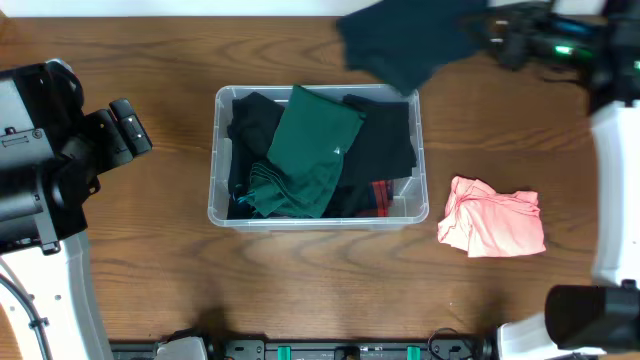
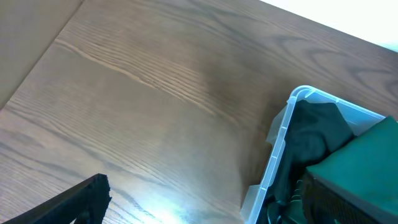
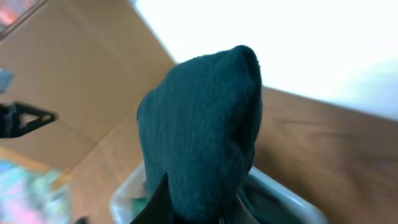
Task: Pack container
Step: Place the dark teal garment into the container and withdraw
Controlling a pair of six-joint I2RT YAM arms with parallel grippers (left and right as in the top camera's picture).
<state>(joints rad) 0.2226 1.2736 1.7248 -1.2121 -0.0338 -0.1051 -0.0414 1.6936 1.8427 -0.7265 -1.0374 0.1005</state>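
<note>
Clear plastic, the container point(image 1: 318, 222) sits mid-tabletop point(image 1: 150, 270), holding a green garment point(image 1: 310, 150) laid over black clothes point(image 1: 385, 140). A pink cloth point(image 1: 492, 217) lies crumpled beside it, toward the right edge. By the far edge the right gripper point(image 1: 485, 35) holds a dark teal garment point(image 1: 400, 45) aloft, jaws clamped on it though blurred. The left gripper point(image 1: 130, 128) hovers near the left edge, holding nothing; I cannot tell how wide its jaws stand.

No text, label, brand or number can be read anywhere.
</note>
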